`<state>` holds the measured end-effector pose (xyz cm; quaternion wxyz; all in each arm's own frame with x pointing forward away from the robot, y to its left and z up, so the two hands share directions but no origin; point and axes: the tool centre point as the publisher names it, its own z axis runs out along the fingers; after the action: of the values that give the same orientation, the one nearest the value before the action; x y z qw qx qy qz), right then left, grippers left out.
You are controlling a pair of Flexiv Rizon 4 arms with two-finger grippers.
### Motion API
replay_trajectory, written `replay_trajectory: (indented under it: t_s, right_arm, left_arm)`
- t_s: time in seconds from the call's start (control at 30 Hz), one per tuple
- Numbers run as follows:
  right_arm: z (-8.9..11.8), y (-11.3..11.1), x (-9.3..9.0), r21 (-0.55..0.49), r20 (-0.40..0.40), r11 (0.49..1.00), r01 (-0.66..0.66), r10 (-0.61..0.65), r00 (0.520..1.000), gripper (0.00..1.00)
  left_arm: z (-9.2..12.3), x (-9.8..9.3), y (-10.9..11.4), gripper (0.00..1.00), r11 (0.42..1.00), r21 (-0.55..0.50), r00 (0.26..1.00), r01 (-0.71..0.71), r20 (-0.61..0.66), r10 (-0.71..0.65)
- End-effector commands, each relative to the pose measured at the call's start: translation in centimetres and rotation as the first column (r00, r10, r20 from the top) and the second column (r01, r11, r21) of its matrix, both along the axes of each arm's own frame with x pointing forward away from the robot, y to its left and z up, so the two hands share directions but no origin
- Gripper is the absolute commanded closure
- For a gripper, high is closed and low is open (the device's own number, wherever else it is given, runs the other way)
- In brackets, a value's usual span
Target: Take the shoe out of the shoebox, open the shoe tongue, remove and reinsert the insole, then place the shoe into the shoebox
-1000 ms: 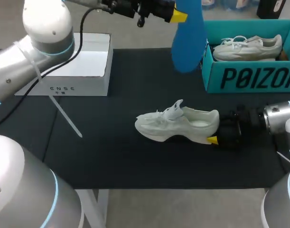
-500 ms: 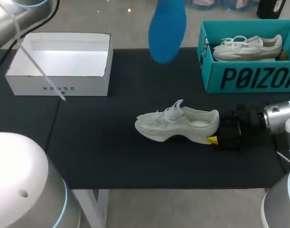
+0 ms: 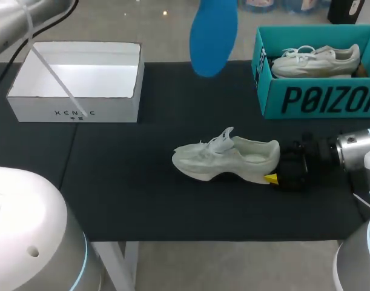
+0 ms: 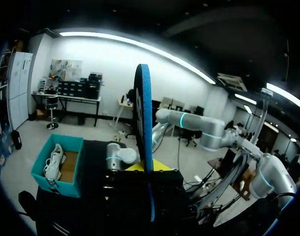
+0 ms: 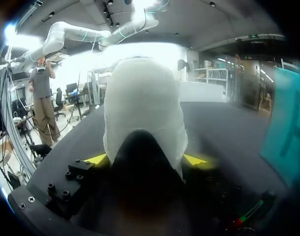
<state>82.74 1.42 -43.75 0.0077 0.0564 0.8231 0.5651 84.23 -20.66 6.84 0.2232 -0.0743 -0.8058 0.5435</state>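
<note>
A white shoe lies on its sole on the black mat, toe pointing left. My right gripper is at its heel. In the right wrist view the heel fills the space between the yellow fingertips, which press it from both sides. The blue insole hangs high above the table's far edge. The left wrist view shows this insole edge-on, standing up out of my left gripper, which is shut on it. The teal shoebox stands at the far right with a second white shoe inside.
A white open box sits at the far left of the mat. My left arm crosses the upper left corner, trailing a white cable tie. The teal shoebox wall stands close beside my right gripper.
The left gripper has risen out of the head view, carrying the blue insole up and to the left. The shoe and the right gripper have stayed put.
</note>
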Motion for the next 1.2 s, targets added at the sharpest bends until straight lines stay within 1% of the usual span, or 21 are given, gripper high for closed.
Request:
replay_trajectory:
  t_s: [0.03,0.73,0.77,0.8,0.83,0.9,0.97,1.07,1.2]
  right_arm:
    - [-0.7,0.2,0.0,-0.002,-0.001,1.0,0.001,-0.001,1.0,1.0]
    - [-0.7,0.2,0.0,-0.002,-0.001,1.0,0.001,-0.001,1.0,1.0]
    - [-0.7,0.2,0.0,-0.002,-0.001,1.0,0.001,-0.001,1.0,0.87]
    - [-0.7,0.2,0.0,-0.002,-0.001,1.0,0.001,-0.001,1.0,0.31]
    - [-0.7,0.2,0.0,-0.002,-0.001,1.0,0.001,-0.001,1.0,0.0]
    - [-0.7,-0.1,0.1,-0.003,0.0,1.0,0.0,0.0,1.0,0.0]
    - [-0.8,-0.9,0.4,0.015,-0.001,1.0,-0.015,0.015,1.0,0.0]
    - [-0.4,-2.1,0.8,0.014,0.009,1.0,-0.024,0.024,1.0,0.0]
    - [0.0,-4.0,1.6,-0.017,0.005,1.0,-0.018,0.018,1.0,0.0]
  left_arm:
    - [0.0,0.1,0.0,1.0,1.0,0.0,1.0,0.003,0.0,-0.003]
    - [0.0,0.1,0.0,1.0,1.0,0.0,1.0,0.003,0.0,-0.003]
    - [0.0,0.1,0.0,1.0,1.0,0.0,1.0,0.003,0.0,-0.003]
    - [0.0,0.1,0.0,1.0,1.0,0.0,1.0,0.003,0.0,-0.003]
    - [0.0,0.1,0.0,1.0,1.0,0.0,1.0,0.003,0.0,-0.003]
    - [0.0,0.1,0.0,1.0,1.0,0.0,1.0,0.003,0.0,-0.003]
    - [0.0,0.1,0.0,1.0,1.0,0.0,1.0,0.003,0.0,-0.003]
    - [0.0,0.1,0.0,1.0,1.0,0.0,1.0,0.003,0.0,-0.003]
    - [0.0,0.1,0.0,1.0,1.0,0.0,1.0,0.003,0.0,-0.003]
